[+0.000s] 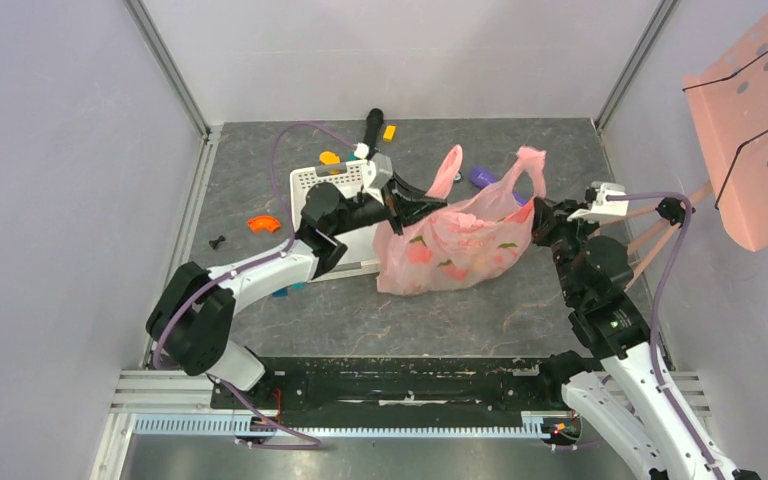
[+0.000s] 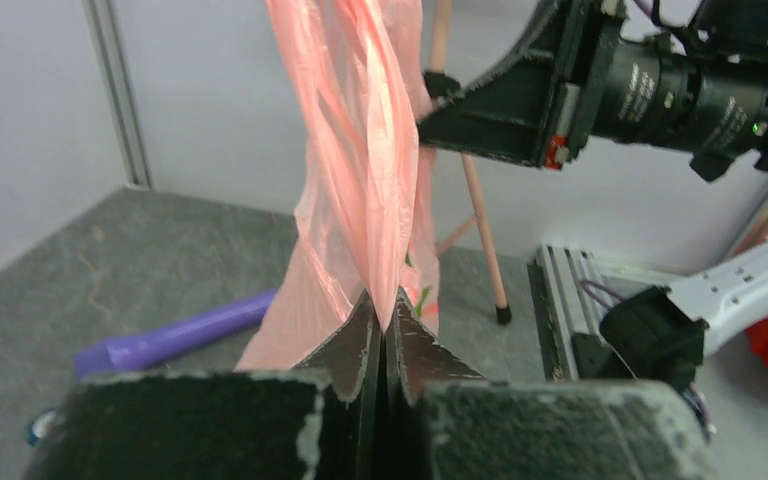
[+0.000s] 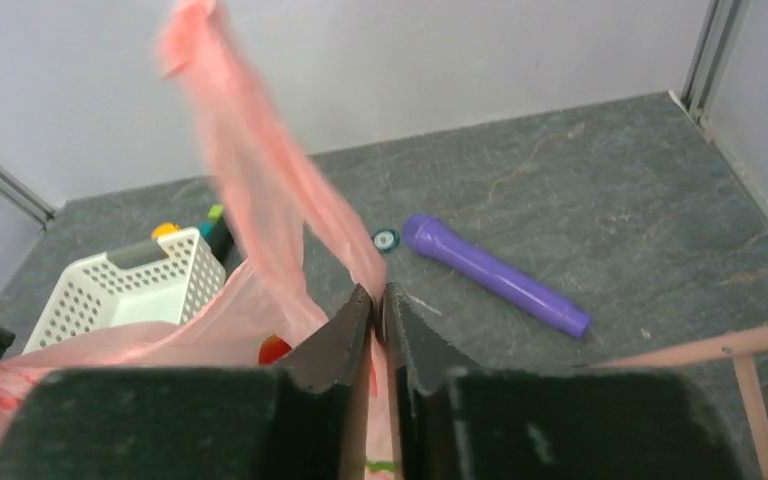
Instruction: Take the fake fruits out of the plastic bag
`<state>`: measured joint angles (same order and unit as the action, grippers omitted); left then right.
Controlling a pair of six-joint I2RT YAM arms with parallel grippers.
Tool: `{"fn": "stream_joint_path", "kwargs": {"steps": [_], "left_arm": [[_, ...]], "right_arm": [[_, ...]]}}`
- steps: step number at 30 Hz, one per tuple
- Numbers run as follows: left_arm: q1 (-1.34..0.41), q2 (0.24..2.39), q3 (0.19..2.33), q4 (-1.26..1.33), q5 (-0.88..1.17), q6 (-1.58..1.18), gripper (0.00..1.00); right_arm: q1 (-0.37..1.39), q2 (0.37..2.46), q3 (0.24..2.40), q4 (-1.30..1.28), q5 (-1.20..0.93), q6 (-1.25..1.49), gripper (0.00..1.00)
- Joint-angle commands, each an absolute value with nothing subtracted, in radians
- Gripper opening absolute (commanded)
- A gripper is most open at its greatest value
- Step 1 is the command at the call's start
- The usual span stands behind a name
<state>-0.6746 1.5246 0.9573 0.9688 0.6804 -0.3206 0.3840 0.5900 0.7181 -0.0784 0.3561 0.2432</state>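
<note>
Tabletop (image 1: 340, 312) grey, stone-patterned; pale walls (image 1: 410, 50) around; plastic bag (image 1: 460, 245) centre.

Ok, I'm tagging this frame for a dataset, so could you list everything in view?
plastic bag: one, see-through pink, centre, pulled up at both sides
fake fruits: several, exact count unclear, a red one showing, inside the bag
basket: one, white with holes, left of the bag, partly behind the left arm
cylinder: one, purple, lying behind the bag
curved piece: one, orange, left of the basket
block: one, yellow, near the back wall
panel: one, pink with holes, upper right
left gripper: one, black, shut on the bag's left side
right gripper: one, black, shut on the bag's right side
</note>
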Motion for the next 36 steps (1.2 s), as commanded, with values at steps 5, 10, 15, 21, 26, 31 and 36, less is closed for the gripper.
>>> {"fn": "stream_joint_path", "kwargs": {"steps": [5,10,15,21,26,31,36], "left_arm": [[-0.752,1.409,0.822,0.885,0.614,-0.22,0.04],[-0.759,1.397,0.795,0.888,0.606,-0.239,0.04],[-0.761,1.393,0.809,0.823,0.589,-0.236,0.04],[-0.762,1.378,0.827,0.742,0.555,-0.222,0.04],[-0.762,1.363,0.832,0.701,0.532,-0.216,0.04],[-0.763,1.36,0.842,0.679,0.528,-0.227,0.04],[-0.764,1.353,0.85,0.649,0.516,-0.222,0.04]], "right_arm": [[0.383,0.615,0.735,-0.179,0.171,0.234,0.64],[0.383,0.665,0.8,-0.243,0.023,0.17,0.98],[0.383,0.613,0.728,-0.097,-0.168,0.147,0.98],[0.383,0.708,0.848,-0.263,-0.068,0.099,0.98],[0.384,0.782,0.966,-0.371,-0.034,0.102,0.98],[0.383,0.785,0.986,-0.345,0.008,0.149,0.98],[0.382,0.758,1.008,-0.31,-0.109,0.072,0.98]]}}
